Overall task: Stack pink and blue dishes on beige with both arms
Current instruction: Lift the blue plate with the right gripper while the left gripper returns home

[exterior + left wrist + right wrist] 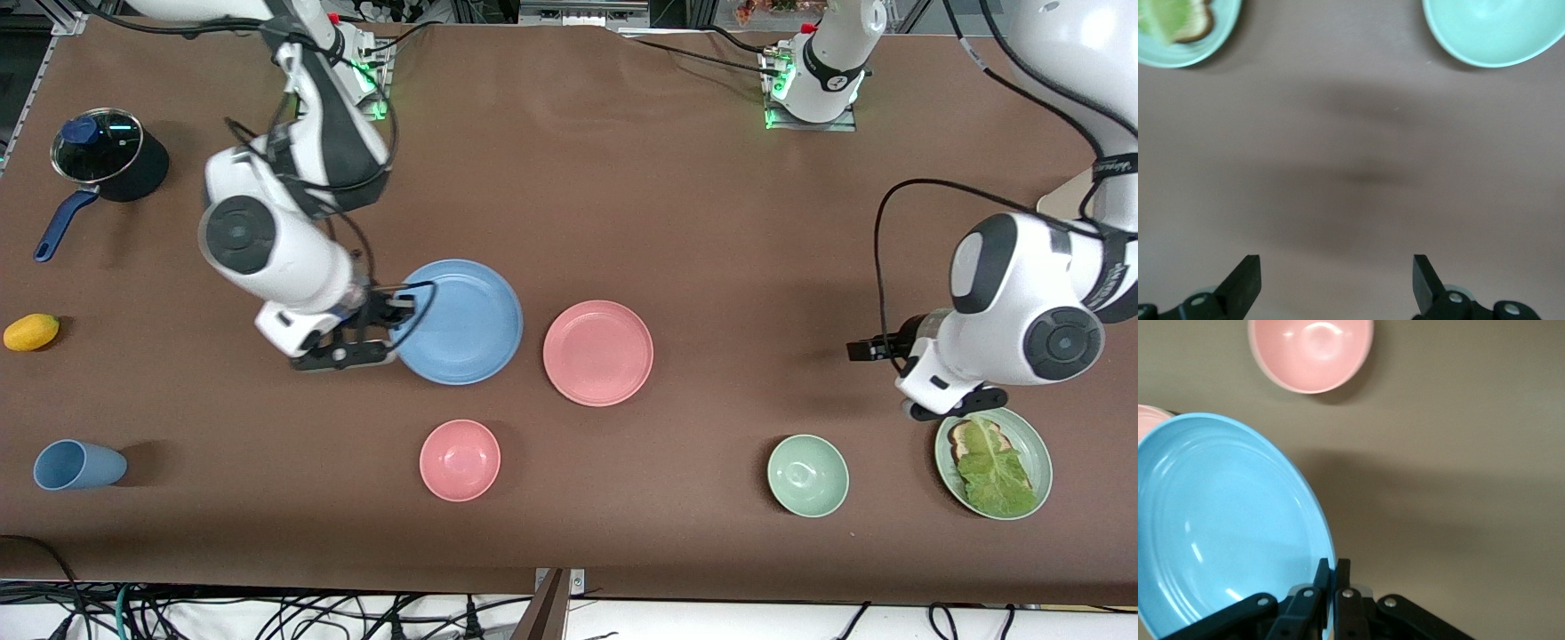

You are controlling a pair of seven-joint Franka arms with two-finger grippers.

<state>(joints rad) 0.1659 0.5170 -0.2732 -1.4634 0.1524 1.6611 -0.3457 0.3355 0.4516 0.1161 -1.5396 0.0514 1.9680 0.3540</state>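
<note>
My right gripper [402,307] [1335,570] is shut on the rim of the blue plate [467,324] [1218,533] and holds it tilted over the table. The pink plate [597,353] lies flat beside it, toward the left arm's end; only its edge [1146,420] shows in the right wrist view. My left gripper [867,348] [1336,277] hangs open over bare table with nothing between its fingers. A cream sliver of the beige plate [1060,200] shows under the left arm; the rest is hidden.
A pink bowl [460,460] [1311,353], a green bowl [807,476] [1495,30] and a green plate with lettuce and bread [1031,444] [1218,40] sit nearer the front camera. At the right arm's end are a blue cup [78,465], a lemon [31,332] and a lidded pot [107,156].
</note>
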